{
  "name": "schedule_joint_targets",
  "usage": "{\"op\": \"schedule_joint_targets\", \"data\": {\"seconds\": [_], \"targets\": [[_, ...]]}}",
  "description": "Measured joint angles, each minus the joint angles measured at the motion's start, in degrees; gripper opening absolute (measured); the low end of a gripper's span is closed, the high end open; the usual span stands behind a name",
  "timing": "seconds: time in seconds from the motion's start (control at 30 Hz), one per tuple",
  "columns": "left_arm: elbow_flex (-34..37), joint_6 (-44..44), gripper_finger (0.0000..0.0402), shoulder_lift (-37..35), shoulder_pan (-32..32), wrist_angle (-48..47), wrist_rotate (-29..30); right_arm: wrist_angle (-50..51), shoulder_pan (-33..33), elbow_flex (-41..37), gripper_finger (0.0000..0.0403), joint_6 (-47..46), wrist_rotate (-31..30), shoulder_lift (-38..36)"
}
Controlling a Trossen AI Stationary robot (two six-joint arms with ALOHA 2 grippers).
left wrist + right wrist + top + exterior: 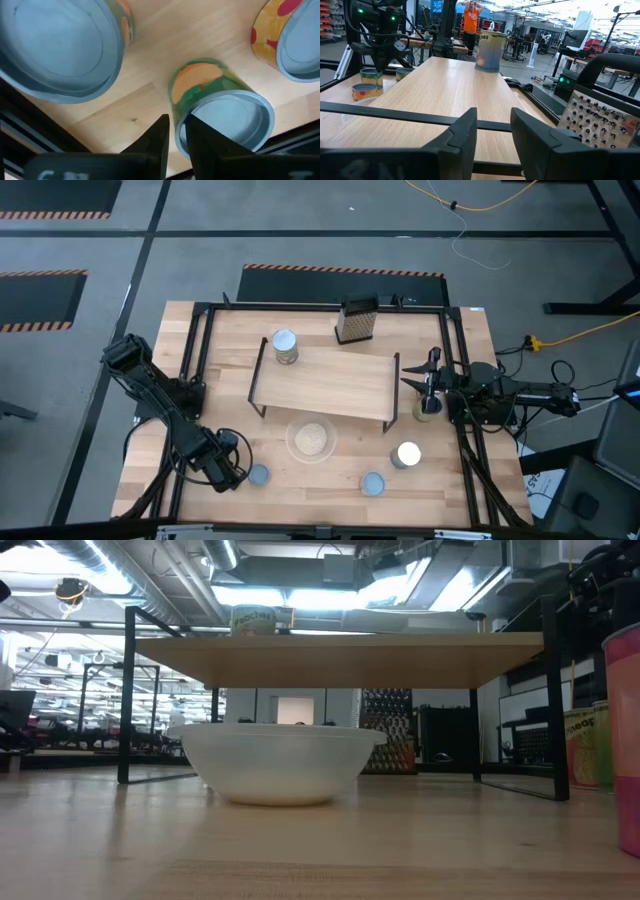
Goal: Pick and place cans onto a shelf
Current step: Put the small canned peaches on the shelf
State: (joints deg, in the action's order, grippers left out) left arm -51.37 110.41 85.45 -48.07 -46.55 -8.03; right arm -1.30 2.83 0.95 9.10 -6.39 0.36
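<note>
high view: left gripper seemingly beside can

The left tool is hanging low near the tabletop's front-left corner, while the right tool is hovering by its right edge, fingers parted.

Shelf: light-wood board on black frame, mid tabletop, slightly skewed. One tall tan-label can upright on its far-left corner. Short blue-top can near the front left, another front centre-right, both upright. Shiny-top can upright beside the shelf's front-right leg. A further can at the shelf's right end, partly hidden.
</note>
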Motion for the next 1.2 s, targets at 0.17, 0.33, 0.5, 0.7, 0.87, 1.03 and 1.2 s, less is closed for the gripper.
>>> {"op": "schedule_joint_targets", "data": {"seconds": [0.17, 0.33, 0.5, 0.7, 0.87, 1.03, 1.2], "targets": [[0.0, 0.0, 0.0023, 0.0, 0.0, 0.0, 0.0, 0.0, 0.0, 0.0, 0.0124, 0.0, 0.0, 0.0], [0.0, 0.1, 0.0008, 0.0, 0.0, 0.0, 0.2, 0.0, 0.0, 0.0, 0.0124, 0.0, 0.0, 0.0], [-0.1, -0.2, 0.0011, 0.0, 0.2, 0.5, 0.1, 0.0, 0.0, 0.0, 0.0124, 0.0, 0.0, 0.0], [-3.3, -3.2, 0.0006, 0.1, 0.4, 0.6, 0.0, 0.0, 0.0, 0.0, 0.0124, 0.0, 0.0, 0.0], [-6.8, -5.8, 0.0003, 0.1, 0.4, 0.6, 0.0, 0.0, 0.0, 0.0, 0.0124, 0.0, 0.0, 0.0], [-11.4, -9.4, 0.0005, 0.1, 0.5, 0.5, -0.1, 0.0, 0.0, 0.0, 0.0124, 0.0, 0.0, 0.0], [-16.4, -16.1, 0.0003, 0.1, 2.5, 0.6, -0.2, 0.0, 0.0, 0.0, 0.0124, 0.0, 0.0, 0.0]]}}
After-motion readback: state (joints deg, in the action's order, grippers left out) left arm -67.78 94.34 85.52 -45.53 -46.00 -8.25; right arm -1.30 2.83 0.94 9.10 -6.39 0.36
